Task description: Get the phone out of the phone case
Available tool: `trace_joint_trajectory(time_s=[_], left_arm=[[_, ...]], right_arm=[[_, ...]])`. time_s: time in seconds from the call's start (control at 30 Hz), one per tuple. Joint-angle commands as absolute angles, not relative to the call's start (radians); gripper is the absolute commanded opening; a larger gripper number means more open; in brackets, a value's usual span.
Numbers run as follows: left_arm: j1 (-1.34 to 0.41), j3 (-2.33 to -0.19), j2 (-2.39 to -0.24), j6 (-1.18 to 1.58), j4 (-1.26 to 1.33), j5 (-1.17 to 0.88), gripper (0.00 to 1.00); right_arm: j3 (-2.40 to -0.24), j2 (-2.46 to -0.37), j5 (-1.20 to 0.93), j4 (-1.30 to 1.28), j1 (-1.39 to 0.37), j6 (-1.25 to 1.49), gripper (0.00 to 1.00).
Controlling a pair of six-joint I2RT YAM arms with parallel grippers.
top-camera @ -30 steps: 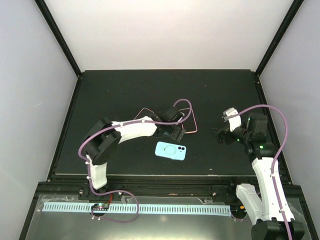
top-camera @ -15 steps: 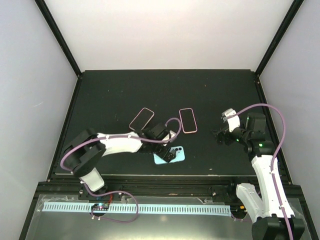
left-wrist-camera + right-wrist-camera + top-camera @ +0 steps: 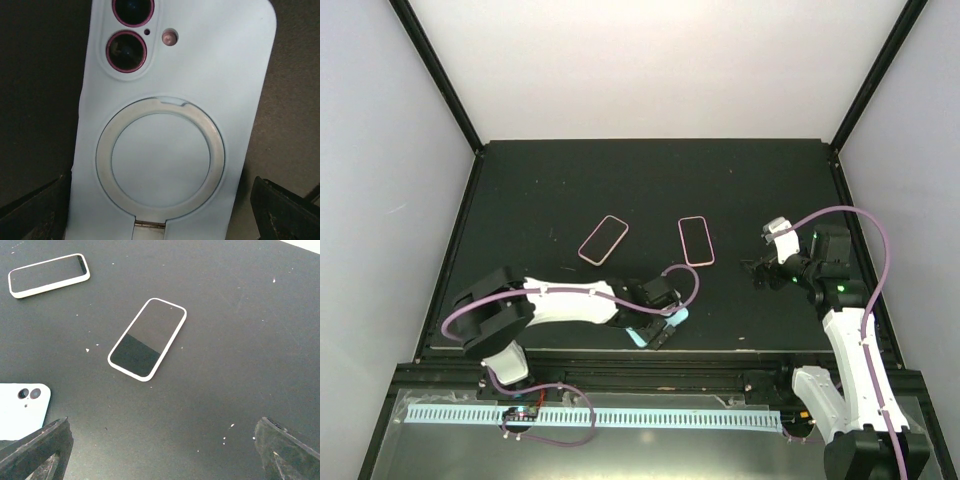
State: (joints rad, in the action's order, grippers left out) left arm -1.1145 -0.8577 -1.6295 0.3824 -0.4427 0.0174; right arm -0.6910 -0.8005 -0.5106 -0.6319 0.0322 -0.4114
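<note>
The phone in its light blue case point(image 3: 175, 100) lies back up, with two pink-ringed lenses and a round ring on it. My left gripper point(image 3: 160, 212) is open just above it, one dark finger point(image 3: 35, 212) on each long side, apart from the case. In the top view the left gripper point(image 3: 658, 325) covers most of the case point(image 3: 677, 317) near the table's front edge. My right gripper point(image 3: 761, 272) is open and empty over the mat to the right. The right wrist view shows a corner of the case point(image 3: 22, 407) at the left.
Two pink-rimmed dark slabs, phones or empty cases, lie on the black mat: one at the middle left point(image 3: 603, 239), one at the middle point(image 3: 695, 241). Both show in the right wrist view, one point(image 3: 146, 338) nearer and the other point(image 3: 49, 275) farther. The mat's front edge point(image 3: 650, 350) is close in front of the blue case.
My left arm swung from over the two pink-rimmed slabs toward the front edge and came down over the blue-cased phone, which seems shifted slightly nearer. The right arm barely moved.
</note>
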Motion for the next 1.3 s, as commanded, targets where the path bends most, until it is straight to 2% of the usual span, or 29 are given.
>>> trace_joint_trajectory(time_s=[0.0, 0.43, 0.57, 0.67, 0.8, 0.93, 1.07, 1.27], left_arm=[[-1.144, -0.958, -1.708, 0.370, -0.634, 0.126, 0.99], [-1.144, -1.092, -1.845, 0.328, -0.671, 0.104, 0.99], [-1.144, -1.103, -1.857, 0.328, -0.681, 0.103, 0.96], [-1.144, -1.097, -1.860, 0.331, -0.685, 0.098, 0.92], [-1.144, -1.082, -1.861, 0.304, -0.670, 0.049, 0.80], [-1.144, -1.082, -1.858, 0.304, -0.685, 0.049, 0.73], [-1.147, -1.075, -1.787, 0.326, -0.663, 0.037, 0.70], [-1.147, -1.030, -1.544, 0.365, -0.481, -0.006, 0.64]], right_arm=[[-0.685, -0.803, -0.521, -0.630, 0.026, -0.423, 1.00], [-0.686, -0.809, -0.516, -0.629, 0.026, -0.423, 1.00], [-0.686, -0.808, -0.515, -0.628, 0.026, -0.425, 1.00], [-0.686, -0.808, -0.515, -0.629, 0.026, -0.425, 1.00], [-0.686, -0.808, -0.515, -0.630, 0.025, -0.426, 1.00], [-0.686, -0.808, -0.514, -0.628, 0.024, -0.425, 1.00], [-0.686, -0.815, -0.532, -0.631, 0.026, -0.428, 1.00], [-0.684, -0.834, -0.531, -0.625, 0.024, -0.427, 1.00]])
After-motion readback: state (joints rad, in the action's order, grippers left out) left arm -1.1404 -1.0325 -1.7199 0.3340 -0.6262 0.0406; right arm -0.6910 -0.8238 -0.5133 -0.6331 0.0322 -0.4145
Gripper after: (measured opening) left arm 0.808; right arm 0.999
